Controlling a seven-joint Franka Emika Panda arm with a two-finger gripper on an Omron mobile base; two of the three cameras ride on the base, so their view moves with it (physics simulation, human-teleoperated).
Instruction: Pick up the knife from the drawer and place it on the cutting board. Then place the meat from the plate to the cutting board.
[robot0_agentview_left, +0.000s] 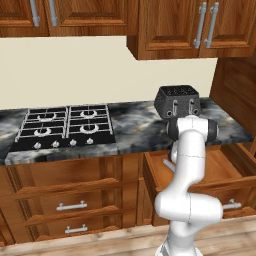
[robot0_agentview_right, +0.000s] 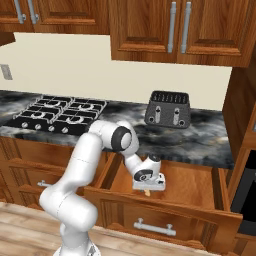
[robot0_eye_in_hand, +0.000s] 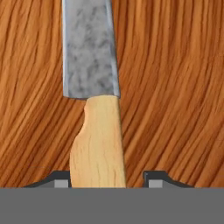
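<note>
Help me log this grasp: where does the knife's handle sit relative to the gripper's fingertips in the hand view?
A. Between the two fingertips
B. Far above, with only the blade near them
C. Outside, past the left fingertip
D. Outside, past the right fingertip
A: in the hand view the knife lies on the drawer floor, its tan handle running down between the gripper's two dark fingertips.

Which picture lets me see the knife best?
The hand view: the knife lies on the drawer's wood, blade and tan handle big and clear. In the right base view just a bit of handle peeks under the gripper.
</note>
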